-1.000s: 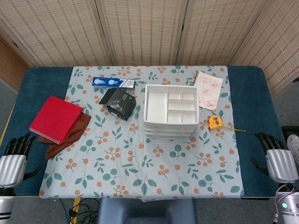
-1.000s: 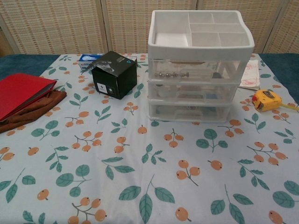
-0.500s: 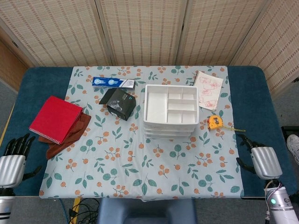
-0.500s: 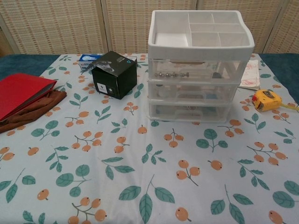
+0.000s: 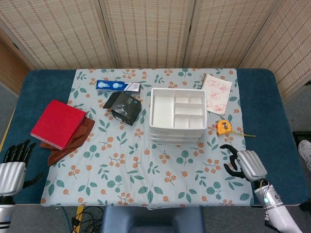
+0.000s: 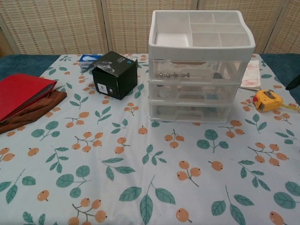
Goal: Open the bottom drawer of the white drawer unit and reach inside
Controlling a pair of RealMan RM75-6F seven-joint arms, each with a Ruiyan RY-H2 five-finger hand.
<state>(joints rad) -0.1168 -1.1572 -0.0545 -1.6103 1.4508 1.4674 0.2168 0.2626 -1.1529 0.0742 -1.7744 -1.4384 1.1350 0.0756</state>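
The white drawer unit (image 5: 177, 115) stands mid-table with a divided tray on top; in the chest view the drawer unit (image 6: 201, 65) shows three clear drawers, all pushed in, the bottom drawer (image 6: 191, 112) lowest. My right hand (image 5: 244, 164) hovers over the cloth, right of and nearer than the unit, fingers apart, holding nothing. A dark fingertip of the right hand (image 6: 293, 83) shows at the chest view's right edge. My left hand (image 5: 13, 165) stays at the table's near left corner, fingers spread, empty.
A yellow tape measure (image 5: 223, 127) lies between my right hand and the unit. A black box (image 5: 126, 108), toothpaste box (image 5: 117, 86), red notebook (image 5: 58, 124) on brown cloth (image 5: 73, 141) sit left. A sketch pad (image 5: 216, 93) lies back right.
My right hand has moved left from the table's right edge onto the floral cloth, toward the drawer unit. The left hand has stayed put. The drawers remain closed.
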